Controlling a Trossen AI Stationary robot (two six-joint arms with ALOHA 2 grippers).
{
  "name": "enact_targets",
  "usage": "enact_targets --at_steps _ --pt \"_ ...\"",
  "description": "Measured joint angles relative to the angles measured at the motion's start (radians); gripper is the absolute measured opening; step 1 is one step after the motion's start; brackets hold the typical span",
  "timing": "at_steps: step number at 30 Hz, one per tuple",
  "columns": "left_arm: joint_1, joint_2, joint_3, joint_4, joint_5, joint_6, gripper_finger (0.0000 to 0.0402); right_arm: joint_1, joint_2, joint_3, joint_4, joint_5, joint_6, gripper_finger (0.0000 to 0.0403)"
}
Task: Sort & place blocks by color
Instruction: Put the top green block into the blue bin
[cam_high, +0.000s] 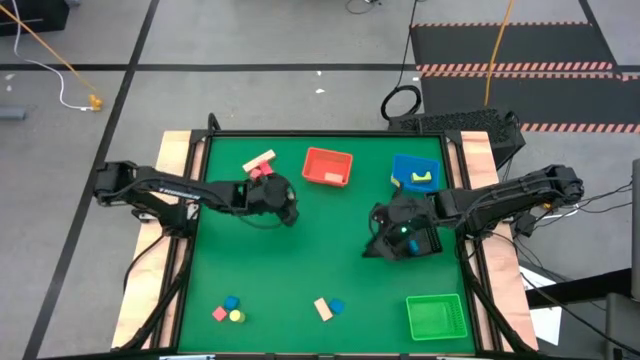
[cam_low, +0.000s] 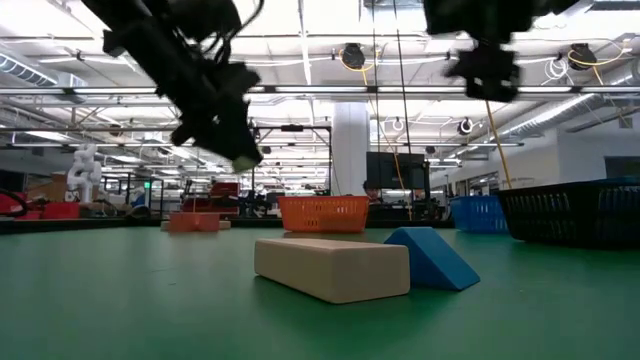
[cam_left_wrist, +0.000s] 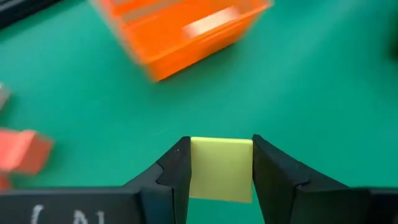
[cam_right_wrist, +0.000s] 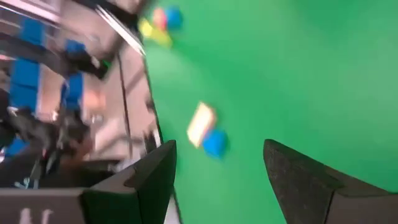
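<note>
My left gripper (cam_high: 287, 207) hangs above the mat, just toward the near-left of the red tray (cam_high: 328, 166), and is shut on a yellow-green block (cam_left_wrist: 221, 168). The same gripper shows lifted in the low view (cam_low: 238, 150). My right gripper (cam_right_wrist: 217, 180) is open and empty, raised above the mat beside the black tray (cam_high: 425, 240). A pale wood bar (cam_high: 323, 309) and a blue block (cam_high: 336, 305) lie near the mat's near edge. A blue, a pink and a yellow block (cam_high: 230, 310) sit together at the near left. A pale bar with red blocks (cam_high: 260, 165) lies at the far left. My left gripper pinches the yellow-green block between its two fingers (cam_left_wrist: 177, 171), one on each opposite side face (cam_left_wrist: 196, 168). The block is lifted clear of the mat, and its tip shows at the fingers' free ends (cam_low: 246, 159).
The blue tray (cam_high: 416, 172) at the far right holds a yellow-green piece (cam_high: 421, 178). The green tray (cam_high: 437, 317) stands at the near right corner. Bare green mat lies between the two arms. Wooden rails border the mat on both sides.
</note>
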Motion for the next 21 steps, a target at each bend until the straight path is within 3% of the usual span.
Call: enact_targets --at_steps 4,8,17,21 --pt "-0.066 0.0 0.001 0.126 0.007 0.106 0.0131 -0.012 0.0 0.0 0.091 0.096 -0.173 0.0233" --pt "-0.125 -0.001 0.001 0.224 0.004 0.235 0.0131 -0.025 0.002 0.0 0.112 0.166 -0.232 0.0233" --pt "-0.221 0.007 0.002 0.411 -0.088 0.586 0.0131 -0.087 0.09 0.0 0.236 0.215 0.016 0.0233" --pt "-0.239 0.006 0.002 0.445 -0.09 0.663 0.0131 -0.135 0.157 0.0 0.37 0.107 0.086 0.0233"
